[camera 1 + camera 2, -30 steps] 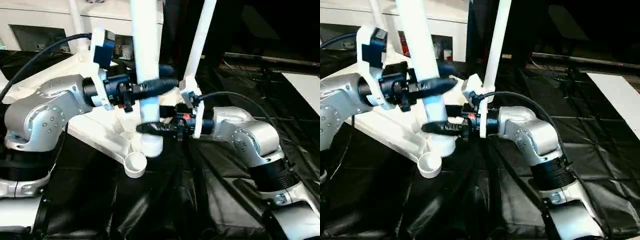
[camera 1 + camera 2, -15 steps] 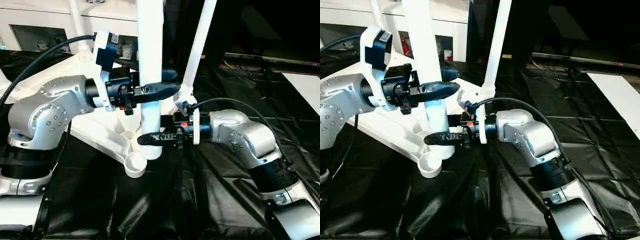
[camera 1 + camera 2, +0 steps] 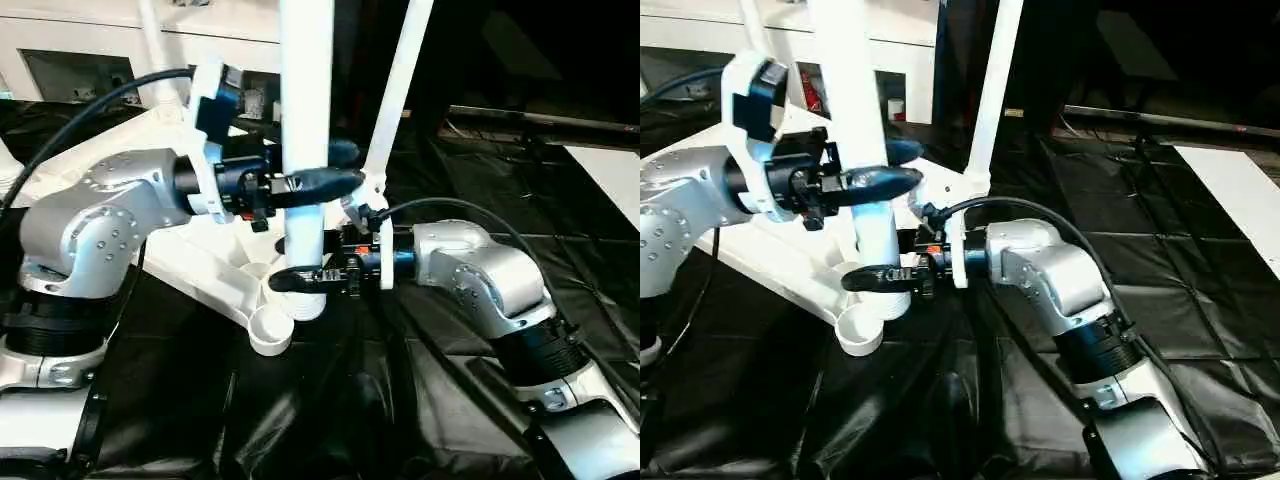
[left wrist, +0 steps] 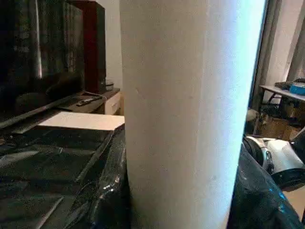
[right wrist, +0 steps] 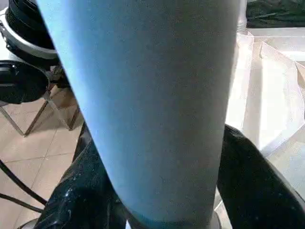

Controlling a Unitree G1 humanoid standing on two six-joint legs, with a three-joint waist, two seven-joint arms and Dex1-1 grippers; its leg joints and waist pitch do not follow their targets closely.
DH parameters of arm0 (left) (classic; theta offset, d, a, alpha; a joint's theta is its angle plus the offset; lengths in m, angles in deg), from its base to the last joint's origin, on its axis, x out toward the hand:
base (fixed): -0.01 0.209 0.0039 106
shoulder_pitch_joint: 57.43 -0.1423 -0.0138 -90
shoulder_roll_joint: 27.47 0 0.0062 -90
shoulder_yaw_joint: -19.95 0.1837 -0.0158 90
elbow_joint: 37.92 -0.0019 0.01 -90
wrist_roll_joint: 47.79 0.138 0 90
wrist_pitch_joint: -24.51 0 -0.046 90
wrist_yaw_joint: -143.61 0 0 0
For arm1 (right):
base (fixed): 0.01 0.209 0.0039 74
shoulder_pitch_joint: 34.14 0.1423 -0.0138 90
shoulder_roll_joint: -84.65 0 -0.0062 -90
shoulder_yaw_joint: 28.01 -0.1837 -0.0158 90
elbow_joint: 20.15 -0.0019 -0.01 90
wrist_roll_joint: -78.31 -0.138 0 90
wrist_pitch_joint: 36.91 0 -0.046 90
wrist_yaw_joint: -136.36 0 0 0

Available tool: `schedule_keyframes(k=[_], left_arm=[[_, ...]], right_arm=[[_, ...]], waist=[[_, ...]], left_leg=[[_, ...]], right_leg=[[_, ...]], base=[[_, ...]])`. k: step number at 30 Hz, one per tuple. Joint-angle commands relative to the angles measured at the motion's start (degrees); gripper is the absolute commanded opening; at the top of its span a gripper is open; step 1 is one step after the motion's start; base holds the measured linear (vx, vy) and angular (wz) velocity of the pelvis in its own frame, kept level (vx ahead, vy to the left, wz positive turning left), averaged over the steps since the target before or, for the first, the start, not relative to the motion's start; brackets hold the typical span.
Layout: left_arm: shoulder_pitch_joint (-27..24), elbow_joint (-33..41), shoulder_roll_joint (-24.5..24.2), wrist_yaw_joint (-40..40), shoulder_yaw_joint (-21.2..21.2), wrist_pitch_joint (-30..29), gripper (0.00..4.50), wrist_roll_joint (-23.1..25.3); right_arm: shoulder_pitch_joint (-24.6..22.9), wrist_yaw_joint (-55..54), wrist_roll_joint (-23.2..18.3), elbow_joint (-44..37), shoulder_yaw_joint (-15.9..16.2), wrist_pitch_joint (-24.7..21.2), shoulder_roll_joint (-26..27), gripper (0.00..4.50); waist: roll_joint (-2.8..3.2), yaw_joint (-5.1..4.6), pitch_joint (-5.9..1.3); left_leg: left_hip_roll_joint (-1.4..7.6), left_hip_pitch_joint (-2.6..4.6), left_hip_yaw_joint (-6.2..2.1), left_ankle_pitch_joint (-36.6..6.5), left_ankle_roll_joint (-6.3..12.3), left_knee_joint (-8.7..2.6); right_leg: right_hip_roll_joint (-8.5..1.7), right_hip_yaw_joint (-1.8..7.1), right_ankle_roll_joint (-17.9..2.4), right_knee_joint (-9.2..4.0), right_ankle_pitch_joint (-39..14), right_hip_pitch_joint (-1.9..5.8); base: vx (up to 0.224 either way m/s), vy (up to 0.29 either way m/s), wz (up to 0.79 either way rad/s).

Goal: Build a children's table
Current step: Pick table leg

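Two tools clasp one long white tapered plastic tube leg (image 3: 305, 120), its long axis upright toward twelve o'clock over the upturned white plastic tabletop (image 3: 215, 265) on the black-sheeted worktop (image 3: 330, 420). Left tool (image 3: 320, 170) reaches level from nine o'clock, gripping higher; right tool (image 3: 295, 270) from three o'clock, lower, near the corner socket (image 3: 270, 328).

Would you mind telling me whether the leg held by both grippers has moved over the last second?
Yes. The leg has swung from a lean to upright, judged against the table top's empty corner socket below it, which stayed put.
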Motion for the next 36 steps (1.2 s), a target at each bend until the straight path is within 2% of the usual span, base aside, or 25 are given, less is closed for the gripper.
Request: schedule_keyframes(k=[1, 25, 26, 30, 32, 36], left_arm=[[0.49, 0.39, 0.11, -0.51, 0.59, 0.27, 1.82, 0.71], [0.72, -0.02, -0.84, -1.99, 0.19, -0.02, 1.82, 1.75], [0.74, -0.03, -0.81, -2.03, 0.20, -0.01, 1.82, 1.80], [0.74, 0.00, -0.81, -2.07, 0.12, -0.04, 1.82, 1.75], [0.73, 0.07, -0.89, -2.08, 0.01, -0.10, 1.82, 1.63], [0.68, 0.10, -0.94, -2.05, -0.23, -0.10, 1.82, 1.64]], right_arm=[[1.20, 0.39, 0.21, 0.20, -0.24, 0.76, -0.03, 2.80], [0.68, 1.50, 0.24, -0.18, -0.53, 0.72, -0.43, 2.80], [0.65, 1.56, 0.16, -0.20, -0.56, 0.65, -0.42, 2.63], [0.55, 1.65, -0.06, -0.32, -0.63, 0.35, -0.32, 2.42], [0.53, 1.86, -0.19, -0.39, -0.68, 0.15, -0.31, 2.14], [0.59, 2.00, -0.17, -0.31, -0.77, 0.14, -0.25, 2.03]], waist=[[1.78, 0.00, -4.18], [2.08, 0.06, -4.24], [2.12, 0.04, -4.23], [2.12, 0.07, -4.22], [2.01, 0.06, -4.20], [2.03, 0.06, -4.22]], left_leg=[[3.21, 0.71, -1.31, -9.25, -3.64, -4.87], [3.18, 0.67, -1.34, -9.03, -3.63, -4.82], [3.18, 0.71, -1.34, -9.36, -3.64, -4.82], [3.19, 0.71, -1.35, -9.10, -3.62, -4.81], [3.18, 0.68, -1.34, -9.27, -3.62, -4.83], [3.20, 0.72, -1.34, -9.17, -3.61, -4.82]], right_leg=[[-5.27, 3.54, -10.09, -4.22, -11.04, 3.44], [-5.25, 3.54, -10.85, -4.03, -9.16, 3.55], [-5.24, 3.53, -10.79, -4.10, -9.55, 3.52], [-5.25, 3.53, -10.78, -4.08, -9.68, 3.51], [-5.28, 3.54, -10.79, -4.10, -9.88, 3.55], [-5.27, 3.53, -10.82, -4.06, -9.65, 3.51]], base=[[0.000, 0.000, 0.00], [0.000, 0.000, 0.00], [0.000, 0.000, 0.00], [0.000, 0.000, 0.00], [0.000, 0.000, 0.00], [0.000, 0.000, 0.00]])
